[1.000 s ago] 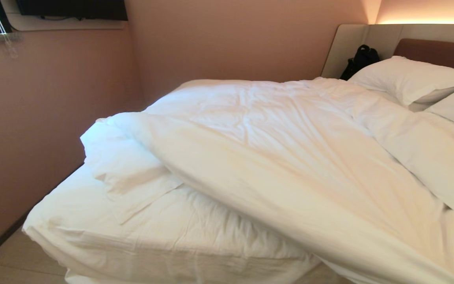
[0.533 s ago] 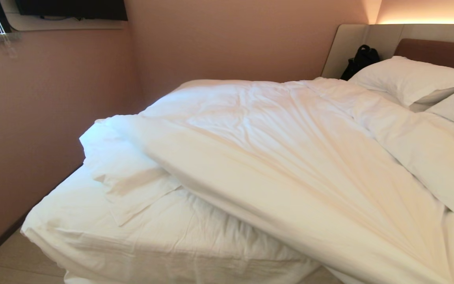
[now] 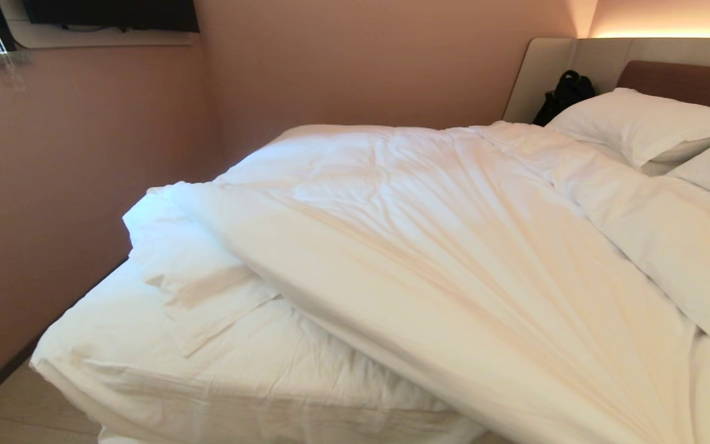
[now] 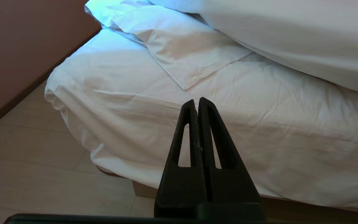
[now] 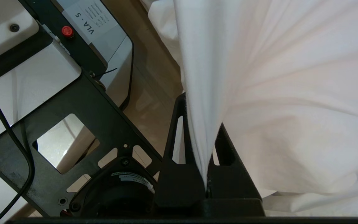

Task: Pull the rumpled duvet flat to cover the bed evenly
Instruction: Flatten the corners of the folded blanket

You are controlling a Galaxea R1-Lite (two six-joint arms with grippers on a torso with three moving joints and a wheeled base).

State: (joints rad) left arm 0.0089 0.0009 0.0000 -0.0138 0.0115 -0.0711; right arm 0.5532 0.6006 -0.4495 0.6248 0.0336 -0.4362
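The puffy white duvet (image 3: 453, 246) lies slantwise over the bed, its folds fanning tight toward the near right corner. Bare mattress sheet (image 3: 238, 376) shows at the bed's near left part. A limp flat corner of white fabric (image 3: 207, 296) sticks out under the duvet's left edge. Neither gripper appears in the head view. My right gripper (image 5: 201, 112) is shut on a bunched fold of the duvet (image 5: 291, 77) beside my base. My left gripper (image 4: 196, 101) is shut and holds nothing. It hangs off the bed's near side, facing the sheet (image 4: 129, 102) and that flat corner (image 4: 185, 53).
Two white pillows (image 3: 638, 123) lie at the padded headboard (image 3: 681, 80), and a black bag (image 3: 564, 92) leans beside them. A pink wall (image 3: 53, 185) runs close along the bed's left side, leaving a strip of floor (image 3: 22, 407). My base with its red button (image 5: 67, 31) is near the right gripper.
The duvet has been drawn toward the near right. Its creases have tightened into long straight lines, and its left corner has slid slightly nearer. The left gripper has kept still.
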